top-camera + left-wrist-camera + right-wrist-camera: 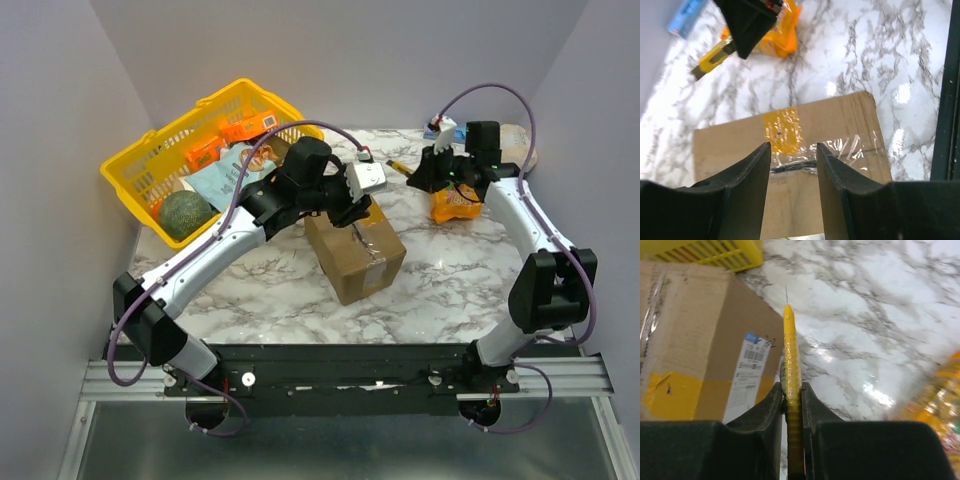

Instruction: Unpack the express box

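A: Where does the job stand?

B: Early, I'd say. On the marble table (450, 290) the yellow basket (130, 165) sits at the back left with groceries in it. The box (355, 255) stands in the middle, near the front, flaps flat and closed. Nothing looks taken out of it yet.

A: And the arms?

B: The left gripper (792, 150) hangs right over the box top, jaws moderately apart with nothing between them. I cannot tell whether the fingertips touch the cardboard. The right gripper (792, 390) is off to the box's right, above bare marble, clamped narrow on a yellow knife (790, 340) whose thin blade points left.

A: Is the seal cut?

B: Clear tape (840, 147) crosses the top seam beside a yellow sticker (782, 130). A dark streak under the tape shows between the left fingers; I cannot tell if it is a slit. A white label (745, 375) shows on one side.

A: So what is left?

B: Nearly everything, by my judgement: bring the blade to the seam, slit the tape, lift the flaps, empty the contents.
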Available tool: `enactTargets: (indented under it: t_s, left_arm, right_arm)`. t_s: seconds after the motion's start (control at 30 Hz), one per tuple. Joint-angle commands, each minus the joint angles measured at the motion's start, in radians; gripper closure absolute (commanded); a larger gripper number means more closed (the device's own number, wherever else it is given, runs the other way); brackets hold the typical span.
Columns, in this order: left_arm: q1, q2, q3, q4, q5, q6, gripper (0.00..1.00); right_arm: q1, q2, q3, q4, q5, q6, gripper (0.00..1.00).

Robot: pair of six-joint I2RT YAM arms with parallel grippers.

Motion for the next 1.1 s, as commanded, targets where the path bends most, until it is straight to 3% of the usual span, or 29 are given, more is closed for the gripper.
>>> enactTargets:
  t_s: [0.0,0.1,0.2,0.23,0.3,0.47,0.63,0.7,0.9,0.97,1.07]
  left_arm:
    - [0.076,-0.039,0.023,-0.039,-0.031,0.056,0.52]
    - [0.143,-0.059,-0.015,-0.107,-0.009,0.155,0.62]
    - [0.171,-0.118,-0.101,-0.195,0.006,0.307,0.76]
    - [0.177,-0.137,-0.159,-0.221,0.011,0.347,0.89]
    - [0.177,-0.195,-0.228,-0.280,0.034,0.446,1.00]
    - [0.153,-0.287,-0.438,-0.263,0.111,0.530,1.00]
    - [0.029,-0.202,-0.474,-0.113,0.140,0.461,1.00]
    - [-0.016,-0.127,-0.465,0.023,0.155,0.401,1.00]
    - [-0.120,0.130,-0.313,0.226,0.192,0.289,0.97]
    - [-0.159,0.218,-0.232,0.319,0.189,0.237,0.92]
    - [-0.195,0.314,-0.041,0.302,0.190,0.149,0.80]
  right_arm:
    - [-0.028,-0.112,0.020,-0.030,0.096,0.022,0.99]
    - [-0.030,-0.207,-0.035,-0.091,0.043,-0.067,0.99]
    - [-0.028,-0.307,-0.156,-0.113,0.120,-0.079,1.00]
    - [-0.030,-0.327,-0.213,-0.126,0.153,-0.081,1.00]
    - [-0.030,-0.365,-0.252,-0.145,0.168,-0.069,1.00]
    - [-0.030,-0.384,-0.310,-0.154,0.188,-0.014,1.00]
    - [-0.040,-0.370,-0.318,-0.140,0.263,-0.012,1.00]
    - [-0.077,-0.359,-0.312,-0.145,0.277,0.003,1.00]
    - [-0.216,-0.338,-0.204,-0.276,0.401,0.108,1.00]
    - [-0.229,-0.347,-0.181,-0.339,0.417,0.114,1.00]
    - [-0.232,-0.393,-0.216,-0.360,0.417,0.128,1.00]
